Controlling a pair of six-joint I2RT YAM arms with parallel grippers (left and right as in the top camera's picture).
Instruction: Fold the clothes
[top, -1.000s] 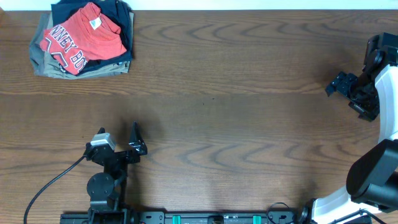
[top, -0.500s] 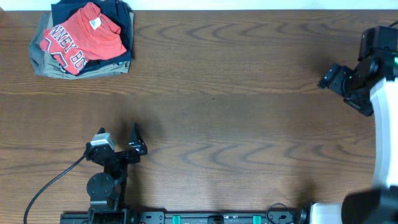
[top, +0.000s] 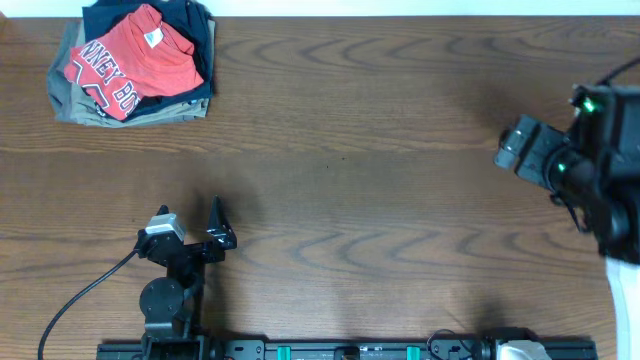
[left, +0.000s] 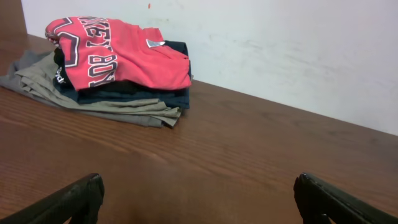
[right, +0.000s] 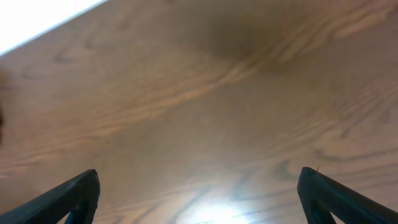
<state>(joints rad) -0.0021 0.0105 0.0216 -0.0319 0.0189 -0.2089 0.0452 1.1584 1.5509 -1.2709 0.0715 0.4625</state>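
Observation:
The coral-red T-shirt (top: 135, 60) with white lettering lies loosely folded on top of a pile of dark and khaki garments at the table's far left corner. It also shows in the left wrist view (left: 118, 53). My left gripper (top: 218, 228) is open and empty near the front left edge, well short of the pile; its fingers show at the bottom of the left wrist view (left: 199, 202). My right gripper (top: 512, 148) is open and empty above bare wood at the far right; the right wrist view (right: 199, 196) shows only wood between its fingers.
Under the red shirt lie a navy garment (top: 200, 30), a black one (left: 124, 90) and a khaki one (top: 75, 105). A white wall (left: 280, 43) runs behind the table. A black cable (top: 80, 300) trails from the left arm's wrist.
My right arm has moved left and risen toward the camera, its gripper shifting inward from the table's right edge. The left arm and the pile have not moved.

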